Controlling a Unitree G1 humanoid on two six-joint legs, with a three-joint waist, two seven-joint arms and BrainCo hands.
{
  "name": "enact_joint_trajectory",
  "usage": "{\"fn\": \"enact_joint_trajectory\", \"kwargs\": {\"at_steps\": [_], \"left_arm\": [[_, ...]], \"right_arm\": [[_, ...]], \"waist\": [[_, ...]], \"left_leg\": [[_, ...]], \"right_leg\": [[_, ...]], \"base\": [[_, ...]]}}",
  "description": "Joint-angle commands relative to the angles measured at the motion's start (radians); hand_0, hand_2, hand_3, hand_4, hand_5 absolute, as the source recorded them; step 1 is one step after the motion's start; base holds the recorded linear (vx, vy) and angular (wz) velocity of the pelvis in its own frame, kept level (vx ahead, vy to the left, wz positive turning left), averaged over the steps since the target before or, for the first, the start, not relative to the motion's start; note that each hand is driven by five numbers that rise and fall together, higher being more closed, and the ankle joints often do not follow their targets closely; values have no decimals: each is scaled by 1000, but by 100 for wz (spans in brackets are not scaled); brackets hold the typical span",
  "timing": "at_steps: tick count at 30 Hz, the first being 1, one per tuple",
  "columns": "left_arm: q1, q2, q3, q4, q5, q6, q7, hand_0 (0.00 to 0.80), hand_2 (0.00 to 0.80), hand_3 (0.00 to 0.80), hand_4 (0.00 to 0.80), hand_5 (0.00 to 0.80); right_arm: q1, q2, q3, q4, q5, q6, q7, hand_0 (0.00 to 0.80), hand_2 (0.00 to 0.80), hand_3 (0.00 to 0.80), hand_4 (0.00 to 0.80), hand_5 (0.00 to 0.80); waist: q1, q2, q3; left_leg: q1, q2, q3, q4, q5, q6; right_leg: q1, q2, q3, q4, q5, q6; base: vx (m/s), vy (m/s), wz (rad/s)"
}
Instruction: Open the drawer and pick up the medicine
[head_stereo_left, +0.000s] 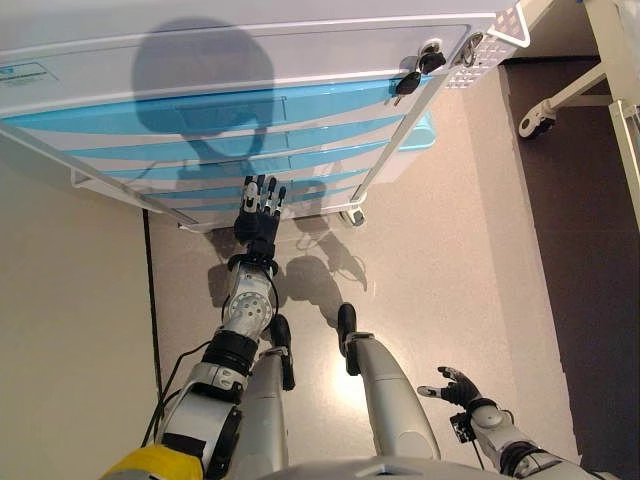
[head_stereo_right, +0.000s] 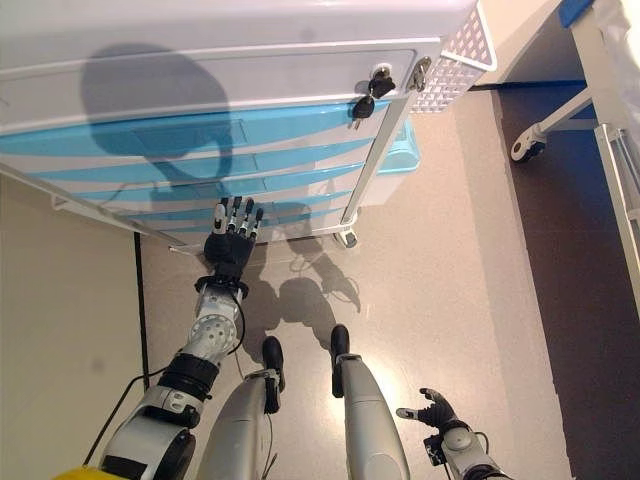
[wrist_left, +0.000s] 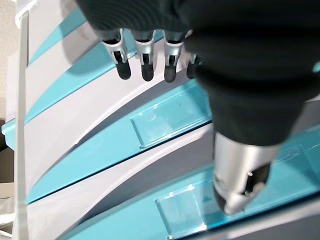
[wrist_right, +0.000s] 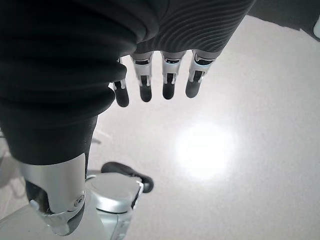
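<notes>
Left hand: fingers straight and spread, near the lower blue drawers of the cart, all closed.
Right hand: idle low beside the robot, fingers loosely open, empty.
Medicine: unseen, presumably inside a drawer.
Technique: hook fingertips under the drawer's lip, then pull straight outward.

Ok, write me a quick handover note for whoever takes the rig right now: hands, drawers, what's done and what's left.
Left hand: open, fingers straight, reaching at the lower blue drawers of the cart; whether it touches them cannot be told.
Right hand: open, idle low over the floor, holding nothing.
All drawers look shut; a key hangs in the top lock.
Medicine: not visible.
Done: approach only.
Left: open a drawer, find and pick up the medicine.
</notes>
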Motion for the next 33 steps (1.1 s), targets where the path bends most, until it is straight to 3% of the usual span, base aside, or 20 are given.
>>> {"fn": "enact_joint_trajectory", "kwargs": {"at_steps": [1,17,30,33], "left_arm": [[-124,31,-4,-178,35,-80,-65,0,0,0,0,0],[-191,58,9,-143,43,-87,-70,0,0,0,0,0],[-240,67,6,-124,47,-93,-64,0,0,0,0,0],[-247,62,10,-119,47,-93,-57,129,129,129,129,129]], "right_arm": [[19,-67,41,42,-10,-20,-1,0,0,0,0,0],[21,-76,67,54,-35,-19,20,0,0,0,0,0],[35,-87,82,62,-44,-15,27,0,0,0,0,0],[34,-87,83,62,-47,-13,28,0,0,0,0,0]], "waist": [[10,20,-53],[6,6,-65],[2,4,-79],[1,8,-75]], "left_leg": [[9,-31,-27,-43,-1,15],[17,-28,-48,-47,5,12],[78,-32,-47,-82,4,16],[87,-33,-44,-85,5,16]], "right_leg": [[18,11,-18,-58,97,44],[30,14,-30,-53,90,41],[77,18,-11,-69,88,41],[87,17,-9,-72,85,41]], "base": [[-8,-29,6],[0,-2,0],[5,3,-2],[0,0,0]]}}
